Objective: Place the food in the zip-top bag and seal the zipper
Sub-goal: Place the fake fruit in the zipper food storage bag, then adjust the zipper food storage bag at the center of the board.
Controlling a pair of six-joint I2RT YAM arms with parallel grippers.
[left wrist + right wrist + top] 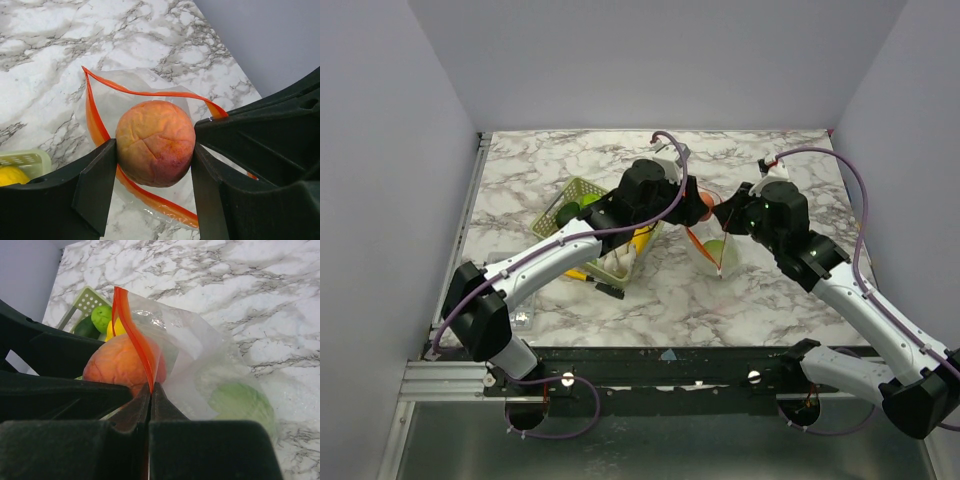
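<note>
My left gripper (155, 155) is shut on a red-orange toy fruit (155, 142) and holds it above the open mouth of the clear zip-top bag (120, 102). The fruit also shows in the top view (705, 203) and the right wrist view (117, 365). My right gripper (150, 390) is shut on the bag's orange-red zipper strip (135, 335) and holds that rim up. A light green food piece (240, 402) lies inside the bag (200, 355), seen in the top view too (715, 250). The bag's far rim (150, 93) hangs open.
A pale green slotted basket (582, 192) stands left of the bag with green pieces (101, 316) and a yellow piece (11, 176) in it. A yellow-and-black brush (595, 282) lies on the marble table (770, 300) by the basket. Walls close in on three sides.
</note>
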